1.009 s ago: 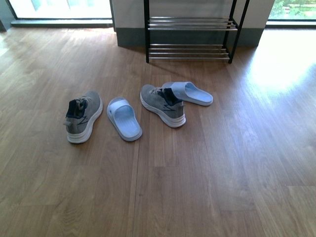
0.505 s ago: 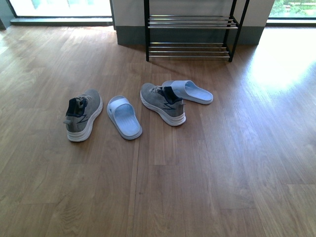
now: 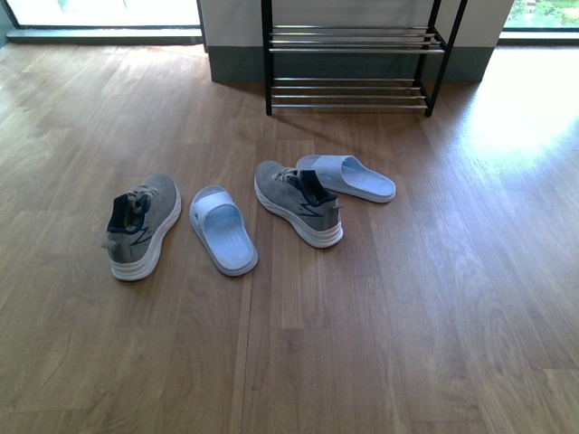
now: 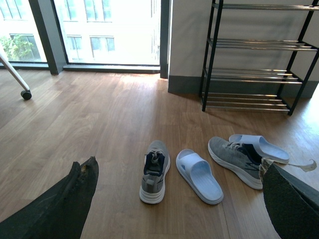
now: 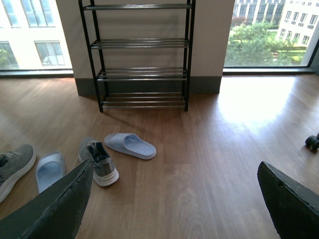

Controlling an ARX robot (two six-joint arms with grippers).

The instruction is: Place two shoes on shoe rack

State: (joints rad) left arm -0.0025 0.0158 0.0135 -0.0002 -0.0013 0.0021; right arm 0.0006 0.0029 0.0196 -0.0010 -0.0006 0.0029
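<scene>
Two grey knit shoes with white soles lie on the wood floor. One shoe (image 3: 138,225) is at the left, the other shoe (image 3: 298,202) near the middle, heel toward me. The shoe rack (image 3: 353,56), black frame with chrome bars, stands against the far wall. No arm shows in the front view. My left gripper (image 4: 179,199) hangs open above the floor, the left shoe (image 4: 153,171) between its fingers in view. My right gripper (image 5: 174,199) is open over bare floor, the middle shoe (image 5: 98,161) beside its left finger. Neither gripper holds anything.
Two pale blue slides lie among the shoes: one slide (image 3: 223,229) between them, another slide (image 3: 347,177) behind the middle shoe toward the rack. Windows flank the wall. A chair caster (image 4: 26,94) shows far left, a dark wheel (image 5: 313,141) far right.
The front view has shifted: the shoes and slides sit a little lower and nearer in the picture than a second ago, and the rack fills more of the top edge. Nothing on the floor moved.
</scene>
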